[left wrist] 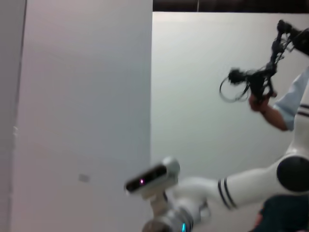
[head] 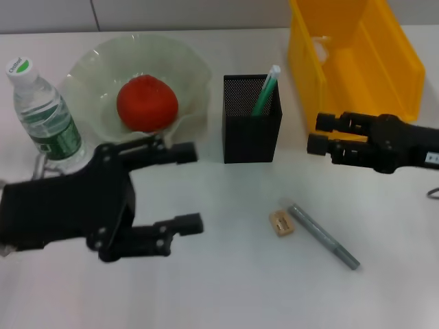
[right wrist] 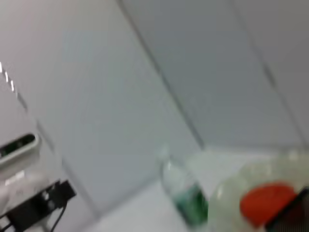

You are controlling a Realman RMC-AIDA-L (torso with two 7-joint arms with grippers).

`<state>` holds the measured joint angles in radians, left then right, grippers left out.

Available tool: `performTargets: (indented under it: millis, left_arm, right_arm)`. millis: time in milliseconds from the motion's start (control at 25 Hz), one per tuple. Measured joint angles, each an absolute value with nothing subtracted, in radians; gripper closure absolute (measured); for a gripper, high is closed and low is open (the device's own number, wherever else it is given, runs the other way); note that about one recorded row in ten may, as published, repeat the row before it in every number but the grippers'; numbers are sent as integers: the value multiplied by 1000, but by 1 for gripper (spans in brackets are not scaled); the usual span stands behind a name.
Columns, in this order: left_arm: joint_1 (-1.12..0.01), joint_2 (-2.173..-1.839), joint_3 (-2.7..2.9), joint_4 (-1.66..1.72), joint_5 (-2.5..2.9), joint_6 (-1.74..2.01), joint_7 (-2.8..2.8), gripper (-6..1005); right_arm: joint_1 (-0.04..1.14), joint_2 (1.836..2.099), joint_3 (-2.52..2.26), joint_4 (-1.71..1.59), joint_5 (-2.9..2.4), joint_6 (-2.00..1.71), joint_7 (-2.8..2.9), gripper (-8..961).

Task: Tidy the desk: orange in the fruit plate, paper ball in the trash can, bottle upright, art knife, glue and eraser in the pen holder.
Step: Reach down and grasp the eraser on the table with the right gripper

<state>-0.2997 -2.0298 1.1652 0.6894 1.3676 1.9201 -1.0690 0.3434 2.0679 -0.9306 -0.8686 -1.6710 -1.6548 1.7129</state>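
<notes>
Remaining loose items: eraser [head: 281,223] and knife [head: 323,236] on the desk [head: 226,288], touching or nearly so, in front of the holder [head: 252,128] and between the two arms (glue looks already in the holder, orange [head: 147,103] in the plate [head: 82,89], bottle [head: 45,116] upright). Knife's long axis runs diagonally, near end toward the robot's right. Right gripper [head: 316,133] looks nearer, jaws mostly open, holding nothing, hovering by the yellow bin [head: 405,62]; left gripper [head: 191,188] is wide open, empty, low beside the plate.
</notes>
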Motion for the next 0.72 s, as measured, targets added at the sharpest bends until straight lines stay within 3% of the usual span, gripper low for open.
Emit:
performTargets:
  millis: [240,400,440,720]
  left_arm:
    - [-243,-2032,1149,653,1368,1916,-999,241]
    - [-241,-2024,1150,602,1373,1915,-998,244]
    - [-241,-2022,1153,594,1373,1915,-997,245]
    - [-232,-2016,1135,567,1374,1923,-997,245]
  right_arm:
    - [447,2059,-930,-1272,-1971,-1764,2114,224]
    - [601,2036,-949,-1398,-2147,-1895,2252,225]
    - [718,2029,-1009,-1420,-2240,-1984,2229,225]
    - [886,2042,-1187,-1425,-2457,-1962,2199,225]
